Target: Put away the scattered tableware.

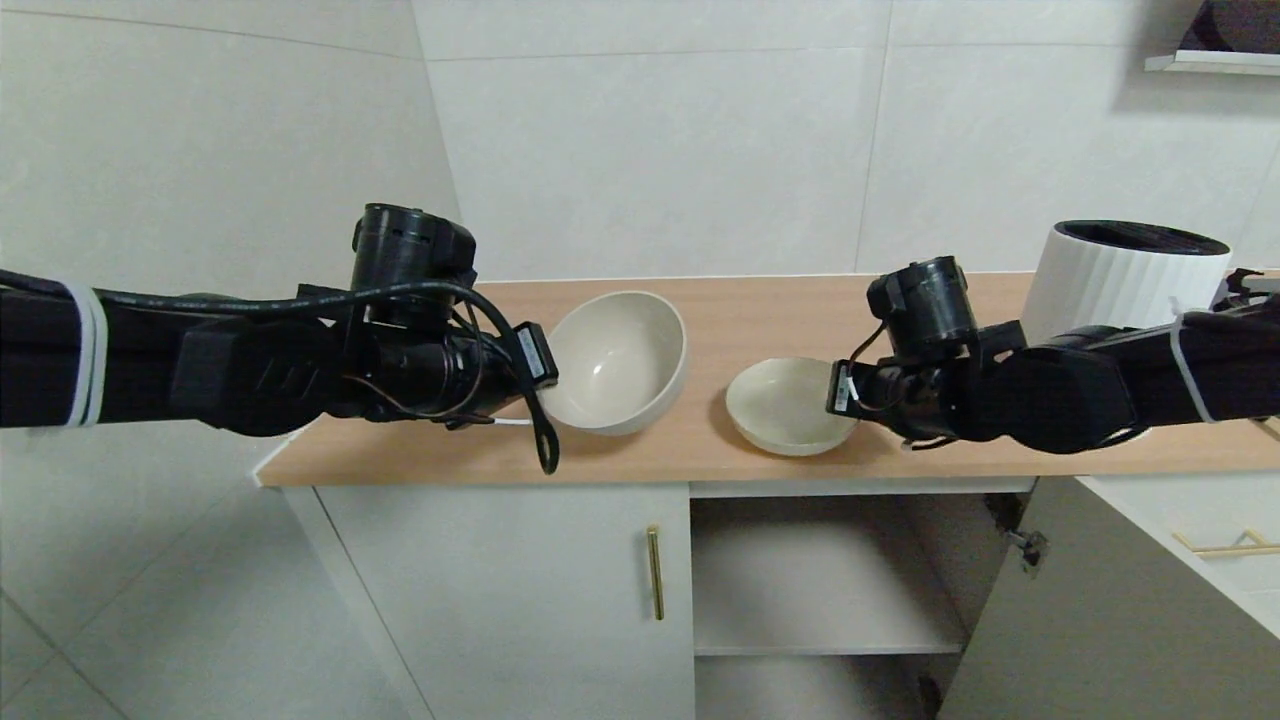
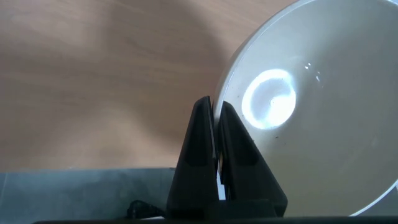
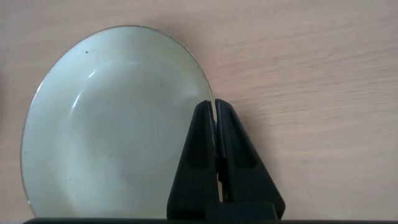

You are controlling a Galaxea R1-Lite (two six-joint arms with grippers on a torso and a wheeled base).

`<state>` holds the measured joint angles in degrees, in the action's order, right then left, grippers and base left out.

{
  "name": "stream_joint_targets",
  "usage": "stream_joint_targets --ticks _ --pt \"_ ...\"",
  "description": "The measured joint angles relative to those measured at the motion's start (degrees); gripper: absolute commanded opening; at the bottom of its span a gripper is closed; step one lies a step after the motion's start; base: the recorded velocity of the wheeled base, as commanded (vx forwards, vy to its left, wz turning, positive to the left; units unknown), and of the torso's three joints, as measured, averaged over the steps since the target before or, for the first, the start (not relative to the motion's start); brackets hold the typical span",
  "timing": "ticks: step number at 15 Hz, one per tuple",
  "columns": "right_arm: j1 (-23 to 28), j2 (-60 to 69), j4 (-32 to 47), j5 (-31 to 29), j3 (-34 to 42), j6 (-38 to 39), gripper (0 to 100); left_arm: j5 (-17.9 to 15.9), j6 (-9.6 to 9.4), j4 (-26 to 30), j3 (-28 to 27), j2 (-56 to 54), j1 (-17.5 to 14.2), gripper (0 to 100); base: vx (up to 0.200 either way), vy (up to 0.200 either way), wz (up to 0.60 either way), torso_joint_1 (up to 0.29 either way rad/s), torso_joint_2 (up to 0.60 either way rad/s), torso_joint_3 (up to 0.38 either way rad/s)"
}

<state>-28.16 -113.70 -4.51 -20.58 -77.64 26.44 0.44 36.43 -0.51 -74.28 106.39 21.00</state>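
A large cream bowl (image 1: 618,362) is tipped up on the wooden counter (image 1: 760,320), its opening facing the camera. My left gripper (image 2: 215,107) is shut on its rim, one finger inside the large bowl (image 2: 311,106) and one outside. To the right sits a smaller shallow cream bowl (image 1: 787,405), also slightly tilted. My right gripper (image 3: 216,111) is shut on the rim of this small bowl (image 3: 118,118), at the edge nearest the right arm (image 1: 960,385).
A white ribbed cylindrical container (image 1: 1125,275) stands at the counter's right end behind the right arm. Below the counter a cabinet is open, showing a bare shelf (image 1: 820,640); its door (image 1: 1100,610) swings out to the right. The left cabinet door (image 1: 560,590) is closed.
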Motion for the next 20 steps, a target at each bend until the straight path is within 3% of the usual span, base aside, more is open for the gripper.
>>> stream_joint_targets --ticks 4,9,13,18,20 --pt "0.05 8.30 0.38 6.16 4.68 0.13 0 -1.56 -0.40 -0.41 5.86 -5.53 -0.04 0 0.000 0.000 0.00 0.000 0.00 0.000" --pt "0.05 18.97 5.08 12.42 13.40 -0.23 0 -7.00 -0.79 -0.46 13.34 -14.77 -0.69 0 0.000 0.000 0.00 0.000 0.00 0.000" --pt "0.29 25.31 5.52 17.79 20.43 -1.78 0 -7.24 -3.94 -0.46 19.90 -20.20 -0.48 0 0.000 0.000 0.00 0.000 0.00 0.000" --pt "1.65 27.93 5.13 18.12 25.08 -4.46 0 -7.22 -4.19 -4.41 24.14 -21.16 1.27 0 0.000 0.000 0.00 0.000 0.00 0.000" --pt "2.54 27.71 4.94 18.12 25.39 -5.01 0 -7.22 -4.22 -4.44 24.28 -20.66 1.45 0 -0.200 0.000 0.00 0.000 0.00 0.000"
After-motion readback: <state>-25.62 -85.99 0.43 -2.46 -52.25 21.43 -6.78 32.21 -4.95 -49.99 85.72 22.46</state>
